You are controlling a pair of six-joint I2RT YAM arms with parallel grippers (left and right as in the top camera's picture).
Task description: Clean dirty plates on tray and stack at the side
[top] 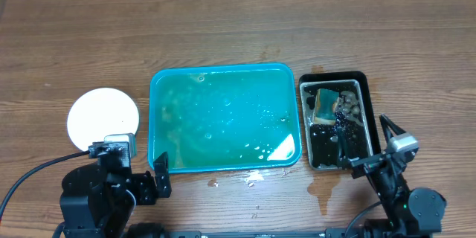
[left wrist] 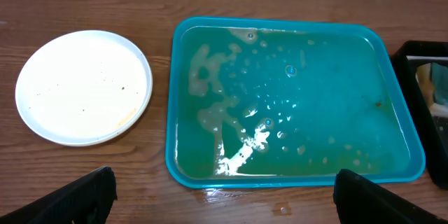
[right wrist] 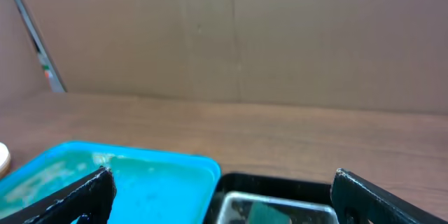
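The teal tray (top: 223, 74) lies mid-table and holds only cloudy water and patches of foam (left wrist: 210, 91). A round white plate (top: 103, 117) rests on the wood left of it; in the left wrist view this plate (left wrist: 84, 87) shows tiny specks and a faint orange streak. Whether other plates lie beneath it I cannot tell. My left gripper (top: 137, 165) hangs open near the front edge, between plate and tray, its fingers (left wrist: 77, 199) wide apart over bare wood. My right gripper (top: 366, 140) is open above the front of the black tray, with nothing between its fingers (right wrist: 371, 196).
A black tray (top: 364, 82) sits right of the teal tray (right wrist: 175, 164) and holds a clear container with a yellow-green sponge (top: 324, 104) and dark bits. Water is spilled on the wood (top: 249, 178) in front of the trays. A cardboard wall (right wrist: 231, 35) closes the back.
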